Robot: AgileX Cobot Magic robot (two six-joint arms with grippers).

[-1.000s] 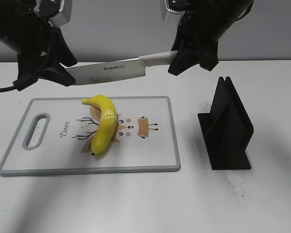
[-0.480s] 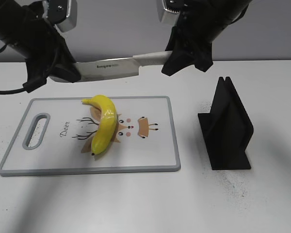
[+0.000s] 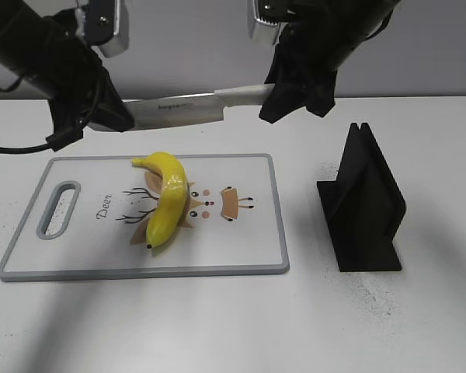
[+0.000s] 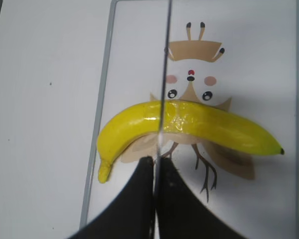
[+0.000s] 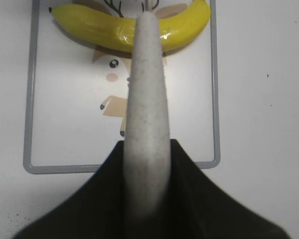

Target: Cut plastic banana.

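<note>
I am seeing the glossy, curved plastic banana (image 3: 165, 198) lying on the deer-print cutting board (image 3: 241, 249), black slotted stand (image 3: 363, 203) to its right. Behind, the knife (image 3: 190, 109) is hanging level: right gripper (image 3: 283, 92) clamping the speckled handle, left gripper (image 3: 113, 116) pinching the blade tip.

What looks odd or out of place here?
One oddity: the knife hangs in the air above the cutting board, held at both ends, right gripper on the handle, left gripper pinching the blade tip. The banana is uncut.
</note>
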